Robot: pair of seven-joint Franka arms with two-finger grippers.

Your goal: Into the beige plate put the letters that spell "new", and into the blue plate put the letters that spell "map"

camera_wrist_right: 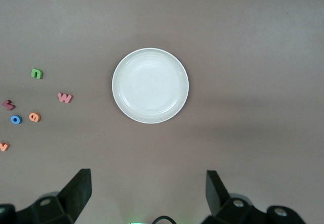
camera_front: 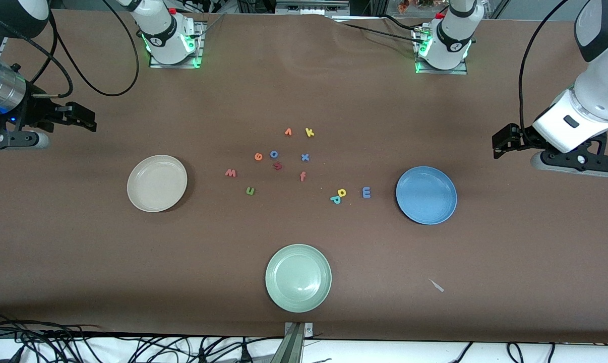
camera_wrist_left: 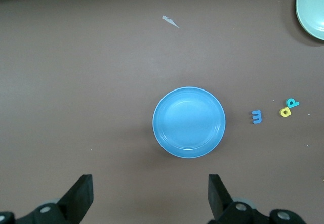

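The left gripper [camera_wrist_left: 147, 198] hangs over bare table at the left arm's end, its jaws spread wide with nothing between them. The right gripper [camera_wrist_right: 147, 196] hangs the same way at the right arm's end, jaws spread and empty. Both arms wait.

Take the green plate [camera_front: 298, 277], nearest the front camera, as the mark. The blue plate [camera_front: 426, 195] lies farther from the camera than it, toward the left arm's end; the beige plate [camera_front: 157, 183] lies likewise toward the right arm's end. Neither holds a letter.

All letters lie on the table, farther from the camera than the green plate. The blue m [camera_front: 366, 192], yellow a [camera_front: 342, 192] and teal p [camera_front: 336, 199] sit toward the blue plate, a and p touching. The green n [camera_front: 250, 190], pink w [camera_front: 231, 173] and orange e [camera_front: 258, 157] sit toward the beige plate. Elsewhere lie a blue o [camera_front: 274, 154], dark red letter [camera_front: 278, 166], blue x [camera_front: 305, 157], orange f [camera_front: 302, 176], orange wedge [camera_front: 288, 132] and yellow k [camera_front: 309, 132].
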